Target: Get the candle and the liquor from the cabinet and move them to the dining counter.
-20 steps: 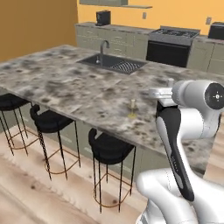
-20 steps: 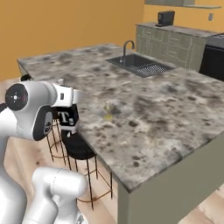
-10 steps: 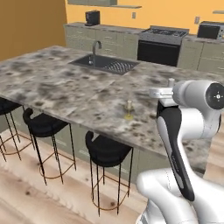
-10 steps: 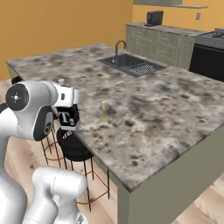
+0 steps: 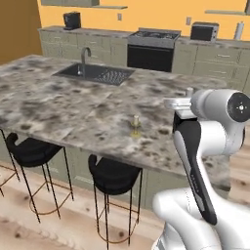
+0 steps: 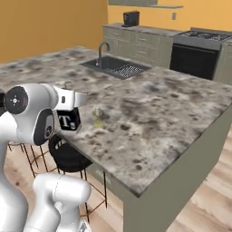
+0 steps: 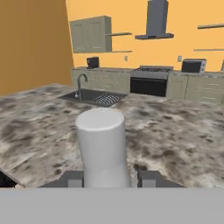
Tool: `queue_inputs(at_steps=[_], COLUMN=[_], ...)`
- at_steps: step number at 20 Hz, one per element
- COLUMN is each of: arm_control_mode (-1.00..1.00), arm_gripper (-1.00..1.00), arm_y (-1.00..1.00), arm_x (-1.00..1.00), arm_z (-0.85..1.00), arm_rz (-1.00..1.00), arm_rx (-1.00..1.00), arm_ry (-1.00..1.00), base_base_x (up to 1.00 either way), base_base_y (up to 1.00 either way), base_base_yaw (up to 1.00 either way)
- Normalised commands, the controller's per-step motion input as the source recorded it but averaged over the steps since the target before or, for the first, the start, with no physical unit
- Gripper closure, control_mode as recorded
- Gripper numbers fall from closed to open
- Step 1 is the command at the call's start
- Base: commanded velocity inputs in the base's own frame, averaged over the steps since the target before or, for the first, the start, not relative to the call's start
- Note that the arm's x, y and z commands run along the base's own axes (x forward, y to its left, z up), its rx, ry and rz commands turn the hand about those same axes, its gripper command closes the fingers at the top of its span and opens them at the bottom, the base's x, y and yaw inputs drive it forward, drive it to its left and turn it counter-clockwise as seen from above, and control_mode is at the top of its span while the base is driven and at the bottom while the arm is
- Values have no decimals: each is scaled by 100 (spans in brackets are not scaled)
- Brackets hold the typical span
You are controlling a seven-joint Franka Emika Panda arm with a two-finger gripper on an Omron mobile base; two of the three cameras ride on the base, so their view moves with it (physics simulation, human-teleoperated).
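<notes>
One small cream candle (image 5: 135, 126) stands on our blotchy marble desk (image 5: 58, 105). Our claw (image 7: 110, 177) squeezes the smooth glass liquor (image 7: 103, 146) bottle, held just above the desk's near edge.

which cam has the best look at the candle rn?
Left base view: the candle stands unobstructed on the dining counter. The right base view shows it smaller, beside the liquor. The hand view shows the bottle's neck.

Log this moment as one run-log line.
candle: standing on dining counter | liquor: held in hand beside counter edge | not yet placed
</notes>
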Motion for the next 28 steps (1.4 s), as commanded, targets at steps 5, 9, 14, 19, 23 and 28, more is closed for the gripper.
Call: queue_inputs(at_steps=[5, 9, 14, 19, 23, 28], arm_control_mode=[100, 100, 100, 100, 100, 100], arm_gripper=[100, 100, 100, 100, 100, 100], arm_y=[0, 0, 0, 0, 0, 0], arm_x=[0, 0, 0, 0, 0, 0], arm_z=[0, 0, 0, 0, 0, 0], arm_rz=[0, 0, 0, 0, 0, 0], arm_rx=[0, 0, 0, 0, 0, 0], arm_ry=[0, 0, 0, 0, 0, 0], base_base_x=[16, 49, 53, 50, 21, 1], base_base_y=[47, 29, -1, -6, 0, 0], base_base_yaw=[-38, -12, 0, 2, 0, 0])
